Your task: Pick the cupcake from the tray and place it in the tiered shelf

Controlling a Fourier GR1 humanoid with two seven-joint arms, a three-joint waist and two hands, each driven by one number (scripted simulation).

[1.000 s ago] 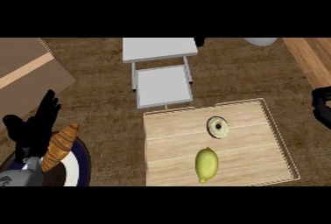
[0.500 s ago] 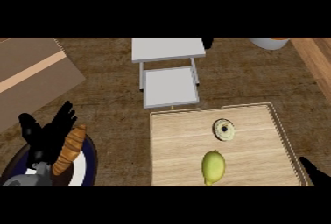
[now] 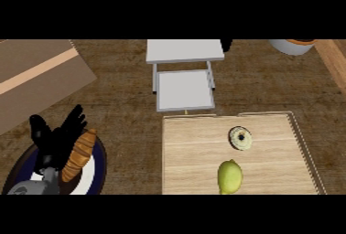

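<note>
Head view, looking down on the table: the left hand sits at the lower left, fingers spread wide and straight, holding nothing, over a dark plate with a croissant just beside it. The right hand is out of shot. The cupcake stands on the wooden tray, a lemon near it. The tiered shelf waits just beyond the tray's far edge.

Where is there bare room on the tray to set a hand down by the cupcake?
On the tray, the whole left half is bare wood, beside the cupcake and lemon. A narrower bare strip runs along the right rim. Between cupcake and lemon it is tight. The left hand rests over the plate.
</note>
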